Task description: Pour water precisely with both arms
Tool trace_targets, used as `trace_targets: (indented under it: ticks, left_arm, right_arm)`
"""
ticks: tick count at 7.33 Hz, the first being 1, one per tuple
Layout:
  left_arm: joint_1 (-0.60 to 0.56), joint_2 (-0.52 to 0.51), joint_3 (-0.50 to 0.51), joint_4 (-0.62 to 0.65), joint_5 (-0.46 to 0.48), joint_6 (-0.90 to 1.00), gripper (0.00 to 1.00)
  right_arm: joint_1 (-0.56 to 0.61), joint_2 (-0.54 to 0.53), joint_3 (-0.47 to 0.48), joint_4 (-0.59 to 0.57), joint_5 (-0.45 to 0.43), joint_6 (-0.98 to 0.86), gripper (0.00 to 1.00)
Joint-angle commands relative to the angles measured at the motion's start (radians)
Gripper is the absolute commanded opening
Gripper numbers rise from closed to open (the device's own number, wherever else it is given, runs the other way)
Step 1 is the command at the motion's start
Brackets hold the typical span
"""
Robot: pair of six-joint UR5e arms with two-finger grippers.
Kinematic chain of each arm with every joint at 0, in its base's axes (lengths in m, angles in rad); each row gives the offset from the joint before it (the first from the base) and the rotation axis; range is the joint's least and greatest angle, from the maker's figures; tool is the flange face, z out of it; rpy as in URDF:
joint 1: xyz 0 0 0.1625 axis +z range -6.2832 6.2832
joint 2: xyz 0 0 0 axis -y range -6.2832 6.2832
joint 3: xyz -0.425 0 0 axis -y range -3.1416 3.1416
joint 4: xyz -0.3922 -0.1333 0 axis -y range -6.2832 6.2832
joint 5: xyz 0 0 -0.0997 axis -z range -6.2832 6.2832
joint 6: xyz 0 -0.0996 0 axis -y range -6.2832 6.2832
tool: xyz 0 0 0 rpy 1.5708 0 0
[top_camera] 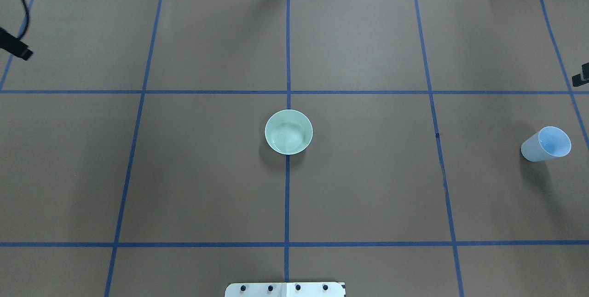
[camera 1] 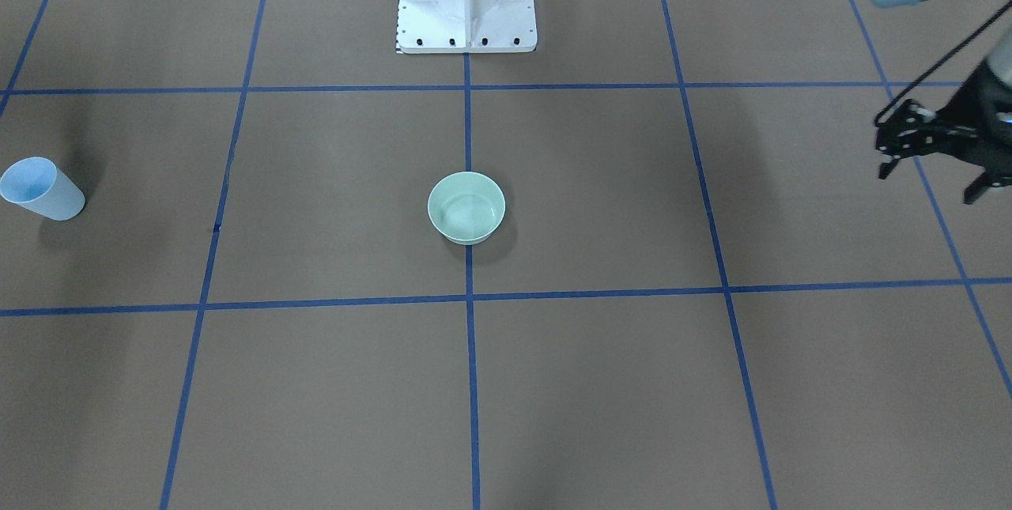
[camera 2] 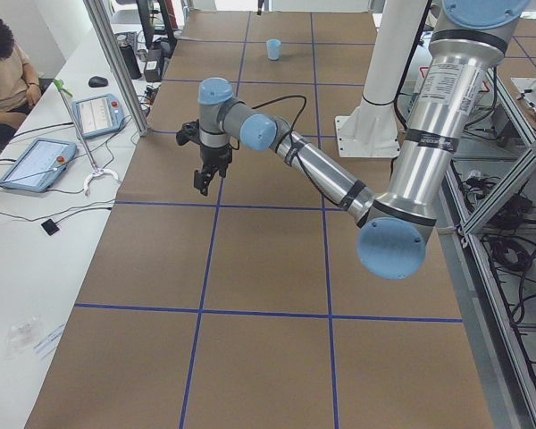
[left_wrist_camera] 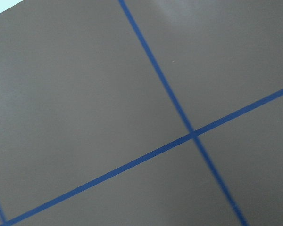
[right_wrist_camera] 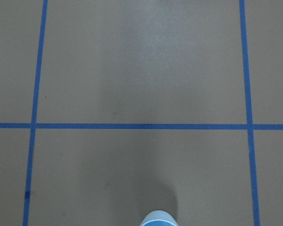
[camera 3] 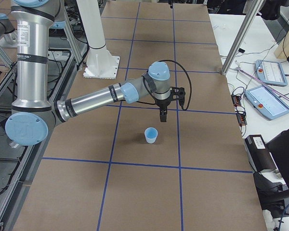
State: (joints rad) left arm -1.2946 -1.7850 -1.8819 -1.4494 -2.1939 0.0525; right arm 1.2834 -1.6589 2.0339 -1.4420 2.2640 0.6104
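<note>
A pale green bowl [camera 1: 466,207] stands at the table's middle and also shows in the overhead view [top_camera: 288,131]. Faint rings and glints show inside it; I cannot make out water for sure. A light-blue cup [top_camera: 546,144] stands upright on the robot's right side [camera 3: 151,135]. My right gripper [camera 3: 163,117] hangs above the table just beyond the cup, apart from it; it is open. My left gripper [camera 1: 929,184] hovers open and empty far out on the left side [camera 2: 203,183].
The white pedestal base [camera 1: 466,0] stands at the robot's edge of the table. Blue tape lines divide the brown table cover [top_camera: 368,186]. A side bench with tablets [camera 2: 36,161] and an operator runs along the far edge.
</note>
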Motion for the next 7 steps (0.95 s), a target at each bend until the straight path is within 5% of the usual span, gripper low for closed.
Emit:
trace_targets:
  ticks: [1,4,7]
  left_arm:
    - [-0.206,0.041,0.171,-0.005,-0.108,0.321,1.0]
    - [-0.259,0.096,0.213,-0.017,-0.115,0.408,1.0]
    - [-0.261,0.157,0.248,-0.055,-0.112,0.4,1.0]
  right_arm:
    - [-0.167,-0.028,0.119,0.0,-0.139,0.267,1.0]
    - [-0.459,-0.085,0.215,0.002,-0.494,0.661,1.0]
    - [-0.757,-0.14,0.213,-0.001,-0.904,1.018,1.0]
